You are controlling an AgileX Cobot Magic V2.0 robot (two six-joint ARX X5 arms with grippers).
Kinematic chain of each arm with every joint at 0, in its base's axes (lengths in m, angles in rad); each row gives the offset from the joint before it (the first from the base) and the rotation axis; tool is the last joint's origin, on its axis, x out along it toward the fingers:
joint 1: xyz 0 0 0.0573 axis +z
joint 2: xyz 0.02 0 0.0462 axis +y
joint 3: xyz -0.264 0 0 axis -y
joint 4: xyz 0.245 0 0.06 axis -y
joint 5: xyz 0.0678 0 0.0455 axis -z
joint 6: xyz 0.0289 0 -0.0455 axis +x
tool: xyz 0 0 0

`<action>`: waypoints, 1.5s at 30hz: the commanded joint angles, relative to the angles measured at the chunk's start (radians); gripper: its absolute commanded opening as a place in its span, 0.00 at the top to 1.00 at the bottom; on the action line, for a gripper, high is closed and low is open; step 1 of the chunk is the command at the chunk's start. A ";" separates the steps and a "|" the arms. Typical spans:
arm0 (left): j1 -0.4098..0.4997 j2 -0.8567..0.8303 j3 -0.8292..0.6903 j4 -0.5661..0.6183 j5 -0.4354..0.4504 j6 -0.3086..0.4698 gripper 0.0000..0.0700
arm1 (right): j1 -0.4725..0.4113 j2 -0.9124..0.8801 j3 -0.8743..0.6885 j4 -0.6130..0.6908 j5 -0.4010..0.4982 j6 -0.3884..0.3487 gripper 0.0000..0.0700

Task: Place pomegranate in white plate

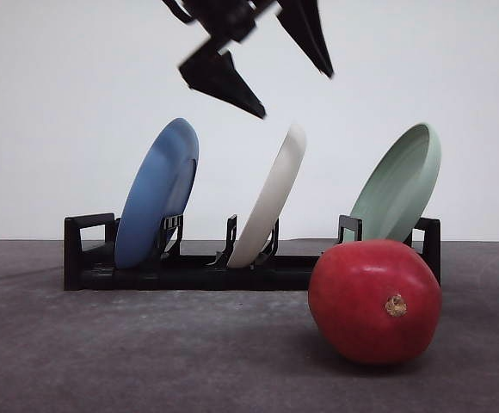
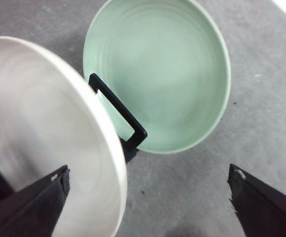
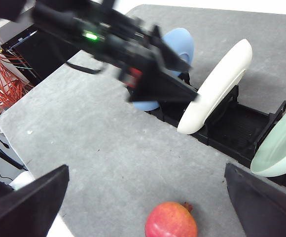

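Pomegranate (image 1: 374, 301) lying on the grey table (image 1: 146, 353), glossy red, tan nub turned toward the front camera. Free of both grippers, nothing touching it. Sitting in front of the black rack's (image 1: 189, 271) right end, on the near side, partly hiding the foot of the green plate (image 1: 400, 185).

Seen from the right wrist: same fruit (image 3: 171, 220) on bare table, well apart from the white plate (image 3: 217, 86).

Three plates standing on edge in the rack, each leaning right: blue plate (image 1: 157, 191) at the left, white plate (image 1: 273, 200) in the middle, green at the right. All three apart from one another.

Left gripper (image 1: 288, 77) hanging above the white plate, fingers spread wide, clamped on nothing. Gap between the fingertips roughly over the plate's upper rim, no contact visible. From its wrist camera: white plate (image 2: 44, 133) close under one dark finger (image 2: 39, 202), green plate (image 2: 158, 69) beyond, a black rack post (image 2: 118, 111) between them.

Right gripper (image 3: 145, 197) above the table on the near side of the rack, fingers wide apart, nothing held, pomegranate lying between and below the two fingers.
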 commanded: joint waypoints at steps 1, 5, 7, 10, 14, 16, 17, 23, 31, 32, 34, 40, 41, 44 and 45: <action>-0.019 0.041 0.036 0.011 -0.016 0.027 0.10 | 0.003 0.004 0.016 0.008 -0.002 0.003 0.08; -0.030 0.094 0.053 0.013 -0.063 0.051 0.10 | 0.003 0.004 0.016 0.008 -0.003 0.003 0.08; -0.032 0.115 0.053 0.014 -0.075 0.057 0.10 | 0.003 0.004 0.016 0.008 -0.004 0.003 0.08; -0.032 0.141 0.053 0.016 -0.077 0.062 0.10 | 0.003 0.004 0.016 0.008 -0.007 0.003 0.08; -0.032 0.165 0.053 0.018 -0.076 0.067 0.11 | 0.003 0.004 0.016 0.008 -0.023 0.003 0.08; -0.032 0.171 0.053 0.018 -0.076 0.067 0.16 | 0.003 0.004 0.016 0.008 -0.032 0.003 0.08; -0.032 0.172 0.053 0.017 -0.077 0.067 0.27 | 0.003 0.004 0.016 0.008 -0.032 0.003 0.08; -0.032 0.172 0.054 0.020 -0.076 0.066 0.86 | 0.003 0.004 0.016 0.008 -0.032 0.003 0.08; -0.032 0.165 0.054 0.003 -0.074 0.066 1.00 | 0.003 0.004 0.016 0.008 -0.032 0.002 0.08; -0.032 0.162 0.054 0.003 -0.072 0.063 1.00 | 0.003 0.004 0.016 0.008 -0.032 0.002 0.08; -0.033 0.149 0.054 0.004 -0.068 0.059 1.00 | 0.003 0.004 0.016 0.008 -0.032 0.002 0.08; -0.040 0.061 0.054 0.004 -0.067 0.059 1.00 | 0.003 0.004 0.016 0.008 -0.032 -0.005 0.08; -0.041 0.043 0.054 0.002 -0.061 0.059 1.00 | 0.003 0.004 0.016 0.008 -0.032 -0.006 0.08; -0.052 -0.021 0.054 -0.017 -0.024 0.059 1.00 | 0.003 0.004 0.016 0.008 -0.032 -0.009 0.08; -0.058 -0.045 0.054 -0.027 -0.015 0.059 1.00 | 0.003 0.004 0.016 0.008 -0.032 -0.009 0.08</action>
